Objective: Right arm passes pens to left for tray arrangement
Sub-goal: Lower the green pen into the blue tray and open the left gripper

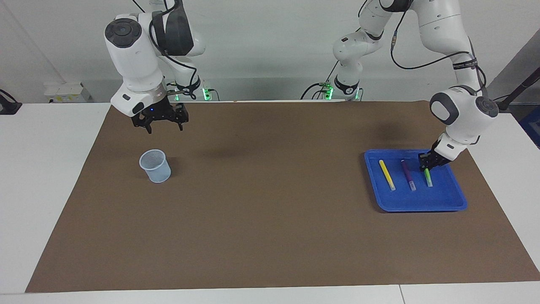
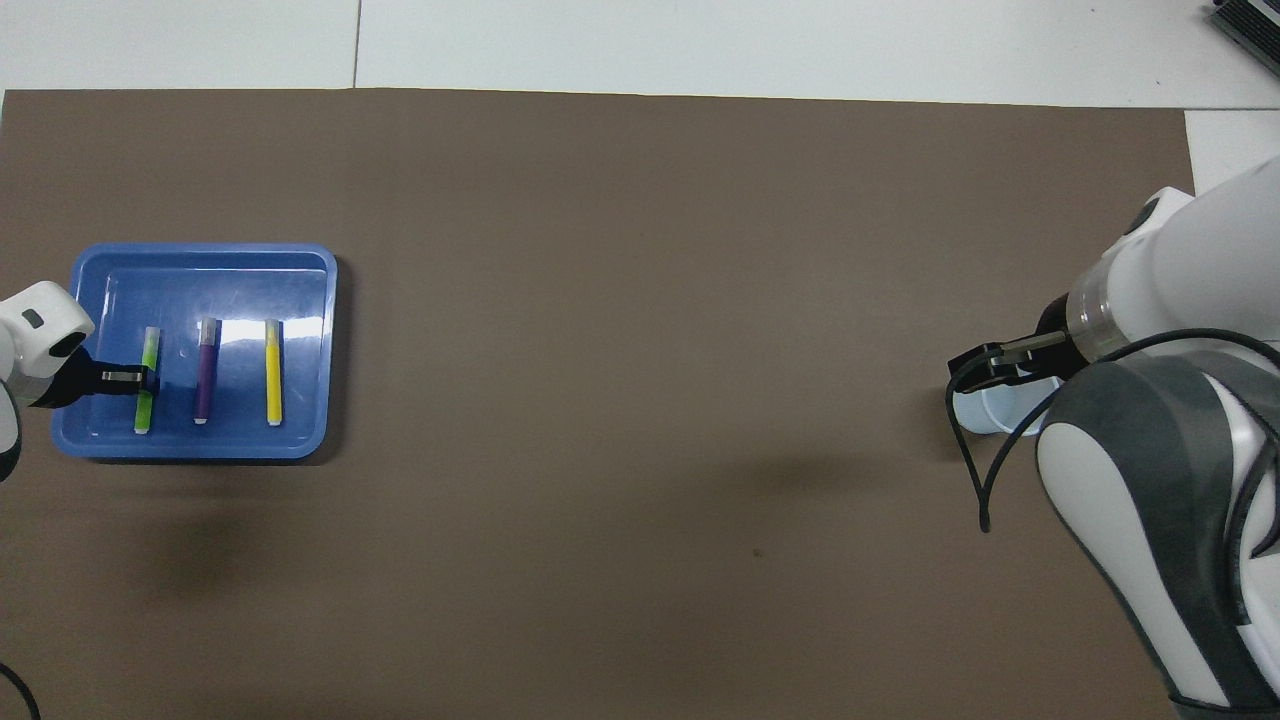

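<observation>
The blue tray (image 1: 422,207) lies at the left arm's end of the mat, also in the overhead view (image 2: 200,250). Three pens lie side by side in it: yellow (image 1: 387,175) (image 2: 273,372), purple (image 1: 408,174) (image 2: 205,370) and green (image 1: 428,178) (image 2: 148,350). My left gripper (image 1: 427,164) (image 2: 146,378) is down in the tray, opening around the green pen's middle; the pen rests on or just above the tray floor. My right gripper (image 1: 164,126) (image 2: 975,367) hangs open and empty above the mat, next to the plastic cup, and waits.
A small pale translucent plastic cup (image 1: 155,166) stands on the brown mat at the right arm's end; in the overhead view the cup (image 2: 985,412) is partly covered by the right arm. White table shows around the mat.
</observation>
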Robot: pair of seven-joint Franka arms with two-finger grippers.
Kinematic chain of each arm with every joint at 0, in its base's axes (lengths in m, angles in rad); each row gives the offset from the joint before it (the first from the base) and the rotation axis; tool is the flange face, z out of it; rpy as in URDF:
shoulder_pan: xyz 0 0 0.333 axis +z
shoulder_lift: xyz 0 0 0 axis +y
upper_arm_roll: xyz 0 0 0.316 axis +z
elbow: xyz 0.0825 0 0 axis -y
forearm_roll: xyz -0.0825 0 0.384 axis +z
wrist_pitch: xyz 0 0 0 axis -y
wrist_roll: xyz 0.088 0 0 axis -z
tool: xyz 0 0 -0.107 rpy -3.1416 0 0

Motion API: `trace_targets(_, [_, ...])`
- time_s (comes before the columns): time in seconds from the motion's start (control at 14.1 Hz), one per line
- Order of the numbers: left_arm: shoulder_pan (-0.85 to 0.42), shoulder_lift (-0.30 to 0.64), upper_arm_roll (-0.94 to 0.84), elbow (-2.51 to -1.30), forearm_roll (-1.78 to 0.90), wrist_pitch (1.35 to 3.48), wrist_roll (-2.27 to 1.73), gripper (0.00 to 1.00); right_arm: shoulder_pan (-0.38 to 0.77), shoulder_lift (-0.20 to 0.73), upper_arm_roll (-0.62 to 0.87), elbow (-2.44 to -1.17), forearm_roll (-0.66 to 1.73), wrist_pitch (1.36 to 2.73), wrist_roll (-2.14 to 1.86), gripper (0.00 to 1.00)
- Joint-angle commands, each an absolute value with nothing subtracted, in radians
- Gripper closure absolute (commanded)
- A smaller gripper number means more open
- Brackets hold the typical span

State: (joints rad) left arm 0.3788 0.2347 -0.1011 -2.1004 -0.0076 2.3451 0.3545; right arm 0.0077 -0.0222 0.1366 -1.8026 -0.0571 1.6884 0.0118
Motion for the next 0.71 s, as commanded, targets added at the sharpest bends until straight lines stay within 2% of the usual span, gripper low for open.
trace_targets(0.0, [0.388,0.241,-0.107,-2.102,0.014,2.370,0.359,0.58,0.012,-0.049,0.130,-1.825,-0.052,1.680,0.021,0.00])
trace_targets(0.07, [0.388,0.241,-0.107,-2.102,0.012,2.370,0.359,0.58,0.012,-0.048,0.130,-1.825,-0.052,1.678,0.021,0.00])
trace_targets(0.14, [0.388,0.241,-0.107,-2.099,0.014,2.368,0.359,0.53,0.012,-0.046,0.130,-1.821,-0.049,1.678,0.023,0.00])
trace_targets(0.28, [0.387,0.244,-0.107,-2.085,0.012,2.352,0.357,0.28,0.012,-0.049,0.124,-1.804,-0.014,1.677,0.028,0.00])
trace_targets(0.43, [0.377,0.244,-0.107,-2.053,0.012,2.309,0.350,0.11,0.012,-0.052,0.115,-1.764,-0.012,1.623,0.026,0.00])
trace_targets(0.64, [0.368,0.232,-0.109,-1.958,0.011,2.156,0.325,0.05,0.012,-0.051,0.120,-1.701,0.000,1.566,0.028,0.00])
